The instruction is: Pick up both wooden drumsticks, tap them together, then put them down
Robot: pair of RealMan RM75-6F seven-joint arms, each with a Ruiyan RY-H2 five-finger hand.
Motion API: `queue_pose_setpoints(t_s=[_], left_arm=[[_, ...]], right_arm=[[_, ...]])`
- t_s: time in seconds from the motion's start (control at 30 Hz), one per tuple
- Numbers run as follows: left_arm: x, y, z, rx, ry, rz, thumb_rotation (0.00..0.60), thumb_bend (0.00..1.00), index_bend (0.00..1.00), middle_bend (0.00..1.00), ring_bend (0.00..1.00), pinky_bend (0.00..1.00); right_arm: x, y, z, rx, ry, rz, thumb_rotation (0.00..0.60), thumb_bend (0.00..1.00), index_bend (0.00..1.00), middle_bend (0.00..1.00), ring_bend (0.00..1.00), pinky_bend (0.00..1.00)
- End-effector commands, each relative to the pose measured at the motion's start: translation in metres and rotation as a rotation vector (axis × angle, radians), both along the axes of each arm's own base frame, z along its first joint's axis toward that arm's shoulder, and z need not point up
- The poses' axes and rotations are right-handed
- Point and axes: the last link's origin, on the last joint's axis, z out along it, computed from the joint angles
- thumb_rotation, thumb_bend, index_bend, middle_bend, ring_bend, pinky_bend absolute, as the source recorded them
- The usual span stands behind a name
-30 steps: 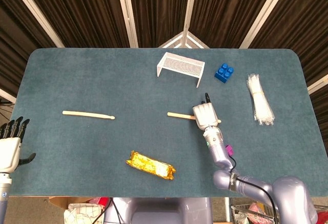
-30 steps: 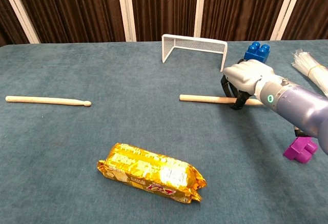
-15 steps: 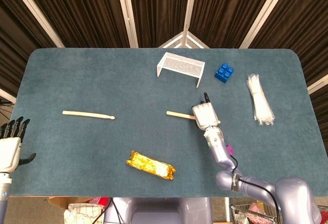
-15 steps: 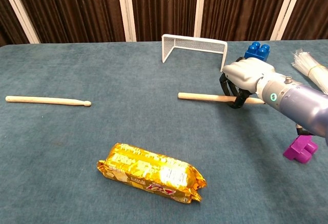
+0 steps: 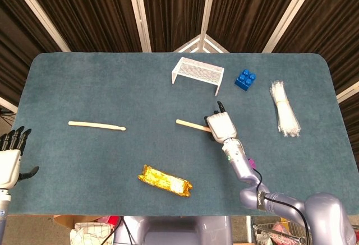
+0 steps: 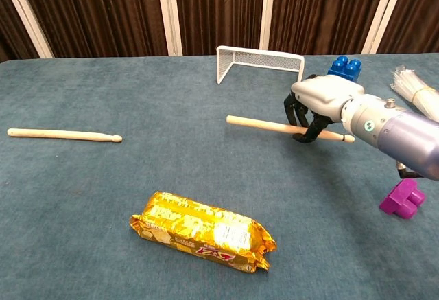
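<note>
Drumstick [image 6: 264, 125] near the wire goal [image 6: 259, 62] sits pinched in my right hand [image 6: 317, 105], tilted off the desk [image 5: 112, 88] for tapping, second drumstick [image 5: 96, 125] lying far left of goal, my left hand [image 5: 11, 158] spread, holding nothing, beyond it.

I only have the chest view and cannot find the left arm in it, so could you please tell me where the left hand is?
Observer: In the head view the left hand hangs at the table's left edge, fingers apart, holding nothing.
Operator: Thank you. Here the right hand holds the right drumstick above the cloth. Is the left hand touching the left drumstick?
Observer: No. The left drumstick lies flat on the table, clearly apart from the left hand and further toward the middle.
</note>
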Motion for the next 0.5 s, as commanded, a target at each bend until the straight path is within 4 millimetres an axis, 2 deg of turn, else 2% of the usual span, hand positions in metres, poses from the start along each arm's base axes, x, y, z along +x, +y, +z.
queue_pose_setpoints(t_s=[0.03,0.27,0.5], left_arm=[[0.000,0.003,0.003,-0.002,0.003,-0.016,0.600,0.28,0.02,0.00,0.00,0.02],[-0.008,0.028,0.010,-0.048,0.015,-0.063,0.600,0.28,0.09,0.02,0.00,0.02],[-0.013,0.070,0.009,-0.169,0.059,-0.068,0.600,0.28,0.12,0.06,0.00,0.02]], right_arm=[[0.005,-0.001,0.009,-0.008,-0.065,0.045,0.600,0.51,0.75,0.63,0.37,0.00],[0.017,-0.001,0.043,-0.039,-0.211,0.108,0.600,0.52,0.76,0.63,0.37,0.00],[0.020,0.004,0.078,-0.069,-0.328,0.151,0.600,0.53,0.76,0.63,0.37,0.00]])
